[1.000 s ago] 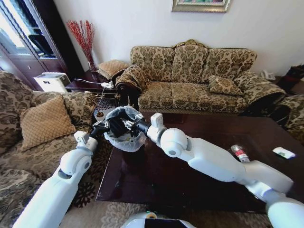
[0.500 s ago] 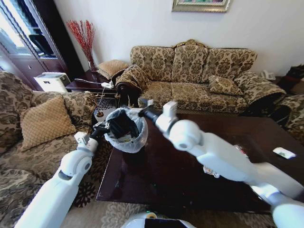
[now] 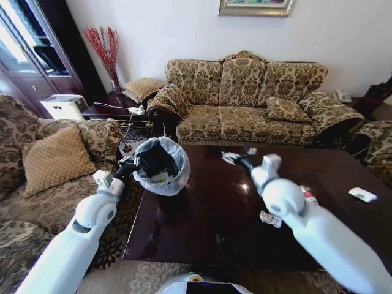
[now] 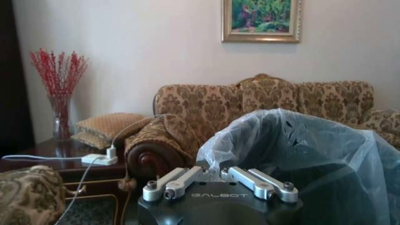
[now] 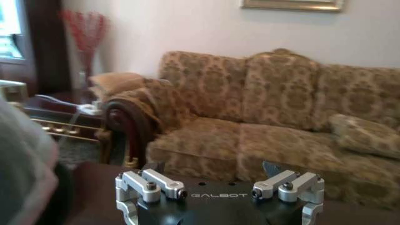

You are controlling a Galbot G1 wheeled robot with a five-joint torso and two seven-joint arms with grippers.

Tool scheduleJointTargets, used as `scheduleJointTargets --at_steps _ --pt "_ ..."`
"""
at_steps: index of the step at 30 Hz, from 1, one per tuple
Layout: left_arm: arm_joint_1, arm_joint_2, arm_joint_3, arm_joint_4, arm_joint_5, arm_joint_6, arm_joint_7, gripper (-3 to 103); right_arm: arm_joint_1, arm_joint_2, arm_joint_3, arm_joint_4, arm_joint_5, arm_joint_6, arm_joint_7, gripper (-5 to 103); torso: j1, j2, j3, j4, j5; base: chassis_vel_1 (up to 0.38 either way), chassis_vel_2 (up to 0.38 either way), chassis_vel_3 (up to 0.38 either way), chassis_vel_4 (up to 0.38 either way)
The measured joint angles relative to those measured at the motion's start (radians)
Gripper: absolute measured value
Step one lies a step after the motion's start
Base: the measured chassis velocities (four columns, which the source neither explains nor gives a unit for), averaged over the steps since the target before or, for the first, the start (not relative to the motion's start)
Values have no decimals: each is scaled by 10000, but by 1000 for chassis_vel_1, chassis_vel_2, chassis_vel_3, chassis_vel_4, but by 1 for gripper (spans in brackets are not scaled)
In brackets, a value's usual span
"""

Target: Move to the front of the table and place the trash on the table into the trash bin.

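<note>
Now the trash bin (image 3: 160,166) is seen left of centre in the head view, held up at the table's (image 3: 208,239) left end by the left gripper (image 3: 130,164), which is closed on the left side of the rim where the pale bag ruffles over it. In the left wrist view that bag (image 4: 300,154) billows right behind the gripper's linkage at lower centre.

The right gripper (image 3: 236,154) is carried just above centre of the head view, over the glossy top and well apart from the bin. Its fingers are spread wide and nothing is gripped between them; in the right wrist view the linkage (image 5: 218,187) sits splayed at the lower edge, with only the sofa (image 5: 262,108) beyond.

Trash is left on the table: a shiny wrapper (image 3: 270,218) right of centre beside the right forearm, a small bottle with a red label (image 3: 309,196) further right, and a white scrap (image 3: 362,195) near the right edge.

For the step in hand, judged to be a fetch of the next piece, the open fingers are best lowered squarely over the wrapper and closed low, so that the thin foil is pinched rather than skated across the polished wood. The bin should be kept level meanwhile.
</note>
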Motion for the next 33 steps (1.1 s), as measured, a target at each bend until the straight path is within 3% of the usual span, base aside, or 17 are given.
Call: scheduleJointTargets --at_steps 7,9,11,17,20,33 --pt "73 32 -47 -50 0 -65 52 3 -1962 784 1301 -183 -931 454 -175 100 0 1 0 -1 3 -64 -62 -54 -75" --pt "76 24 -59 -72 -1 -110 70 3 -2858 1494 1798 -433 -1612 795 -475 100 0 1 0 -3 -4 -92 -97 -81 -81" --pt "71 -24 -31 -117 -1 -125 96 3 -3178 2193 1575 -883 -2234 1191 -526 100 0 1 0 -3 1 -91 -110 -103 -92" --pt "78 -81 38 -165 -13 -309 409 3 -3145 2856 780 -1664 -2655 1546 -890 100 1 1 1 -3 0 -94 -102 -103 -88" --pt "94 -109 45 -201 -41 -455 632 3 -2864 3378 163 -2422 -3365 1692 -1223 100 1 1 1 -6 2 -63 -76 -68 -63" --pt "69 -140 11 -177 -33 -528 693 3 -2469 4169 -497 -3884 -3654 1786 -1010 100 1 1 1 -1 3 -3 -4 -4 -3"
